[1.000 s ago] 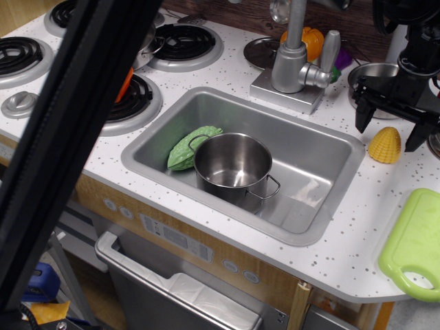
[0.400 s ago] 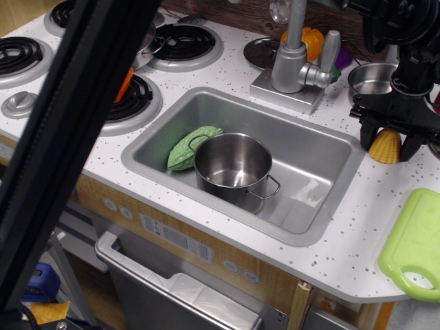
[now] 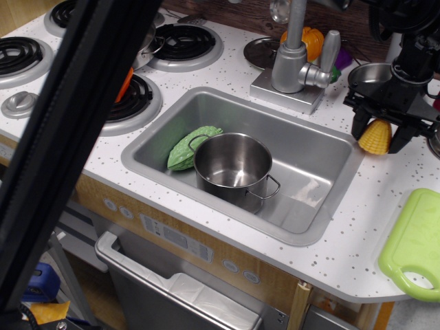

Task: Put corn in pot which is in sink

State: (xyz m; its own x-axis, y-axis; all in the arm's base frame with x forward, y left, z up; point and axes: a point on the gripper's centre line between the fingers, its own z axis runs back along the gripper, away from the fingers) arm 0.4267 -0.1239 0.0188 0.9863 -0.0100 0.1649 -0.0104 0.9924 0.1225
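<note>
My gripper (image 3: 379, 135) clamps the corn (image 3: 375, 137) over the desk (image 3: 344, 240) — the pot (image 3: 233, 167) in the sink (image 3: 323, 148) lies well leftward, lower in view.

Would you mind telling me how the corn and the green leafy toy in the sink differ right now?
The corn is yellow and dome-shaped with ridged rows; the green leafy toy is flat and green. The corn sits between the gripper fingers, over the countertop right of the sink; the green toy lies inside the sink, against the pot. Both are small toy foods, and neither is in the pot.
</note>
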